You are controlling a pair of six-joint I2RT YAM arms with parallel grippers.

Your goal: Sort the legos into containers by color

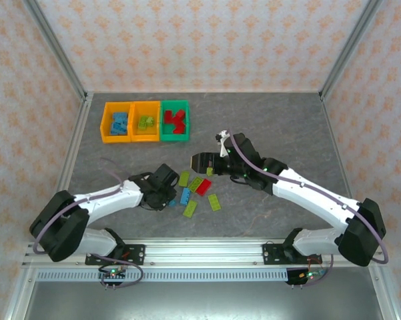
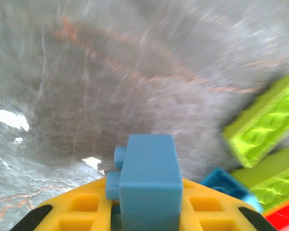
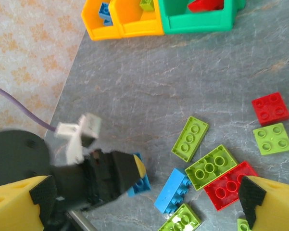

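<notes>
Even overhead light leaves only soft shadows on the counter (image 1: 280,127) in the top view. The left wrist view smears it with blur and shows white glare patches; the right wrist view is sharp.

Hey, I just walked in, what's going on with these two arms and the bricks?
Two arms are sorting bricks by color. The left gripper is shut on a blue brick at the loose pile; the right gripper hangs open nearby. The left orange bin holds blue ones, the middle orange bin lime, the green bin red.
</notes>
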